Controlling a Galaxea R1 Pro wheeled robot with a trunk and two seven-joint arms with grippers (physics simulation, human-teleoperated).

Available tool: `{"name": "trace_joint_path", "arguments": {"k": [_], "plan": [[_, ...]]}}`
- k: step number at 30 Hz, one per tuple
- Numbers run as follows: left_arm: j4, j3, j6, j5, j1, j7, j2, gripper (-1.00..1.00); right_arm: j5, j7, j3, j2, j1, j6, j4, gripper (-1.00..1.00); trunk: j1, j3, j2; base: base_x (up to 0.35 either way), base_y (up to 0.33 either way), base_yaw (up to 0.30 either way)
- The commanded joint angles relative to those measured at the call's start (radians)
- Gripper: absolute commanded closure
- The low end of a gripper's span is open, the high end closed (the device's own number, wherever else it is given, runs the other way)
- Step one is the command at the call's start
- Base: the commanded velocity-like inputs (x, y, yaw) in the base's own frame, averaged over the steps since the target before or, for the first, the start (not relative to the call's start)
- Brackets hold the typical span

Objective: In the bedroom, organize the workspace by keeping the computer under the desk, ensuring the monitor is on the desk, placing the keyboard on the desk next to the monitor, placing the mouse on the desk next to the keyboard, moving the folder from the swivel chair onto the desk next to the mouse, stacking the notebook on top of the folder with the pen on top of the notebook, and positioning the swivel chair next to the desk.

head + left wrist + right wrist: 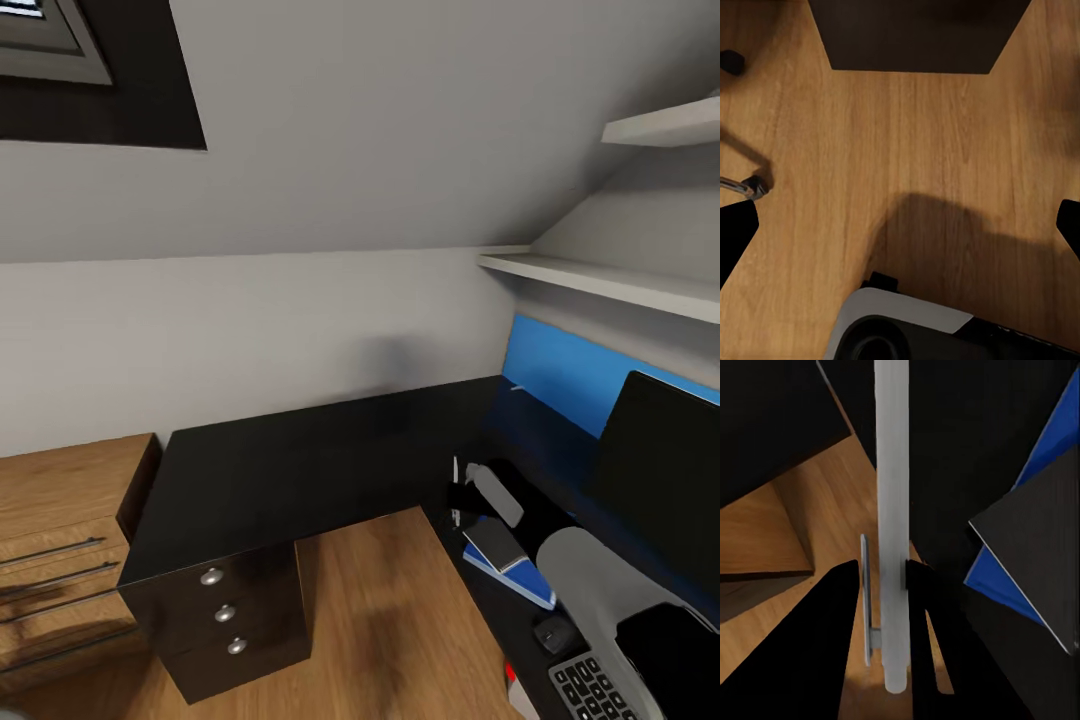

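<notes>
Pen (893, 547), a smooth white stick, sits pinched between the right gripper's (883, 585) black fingers (left gripper is open and empty) above the thin grey notebook (495, 543) stacked on the blue folder (525, 583) atop the glossy black desk (300, 450).

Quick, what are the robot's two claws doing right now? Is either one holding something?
Left gripper: open, holding nothing, over bare wood floor.
Right gripper: closed on the pen, beside the notebook and folder.
</notes>
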Motion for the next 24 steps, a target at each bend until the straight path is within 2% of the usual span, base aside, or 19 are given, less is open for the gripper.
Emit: {"name": "trace_joint_path", "arguments": {"k": [1,2,3,8,17,24], "plan": [[-0.002,-0.005,-0.001,0.001,0.000,0.008,0.000,-1.00,-0.012,-0.007,0.008,-0.008,-0.001,-0.013,-0.002,1.00,0.000,-0.001,-0.001,0.000,0.000,0.000],[-0.001,-0.005,-0.001,0.001,0.000,0.008,0.000,-1.00,-0.012,-0.007,0.008,-0.011,-0.001,-0.018,-0.002,1.00,0.000,-0.001,-0.001,0.000,0.000,0.000],[-0.001,-0.005,-0.002,0.001,0.000,0.008,0.000,-1.00,-0.012,-0.006,0.007,-0.029,-0.001,-0.033,-0.002,1.00,0.000,-0.001,-0.001,0.000,0.000,0.000],[-0.001,-0.005,-0.001,0.001,0.000,0.008,0.000,-1.00,-0.012,-0.006,0.007,-0.045,-0.001,-0.038,-0.001,1.00,0.000,-0.001,-0.001,0.000,0.000,0.000],[0.000,-0.005,-0.001,0.001,0.000,0.008,0.000,-1.00,-0.014,-0.005,0.007,-0.056,0.000,-0.046,0.002,1.00,0.000,-0.001,-0.001,0.000,0.000,0.000],[0.000,-0.005,-0.002,0.001,0.000,0.008,0.000,-1.00,-0.012,-0.004,0.007,-0.066,0.017,-0.094,0.008,1.00,0.000,-0.001,-0.001,0.000,0.000,0.000]]}}
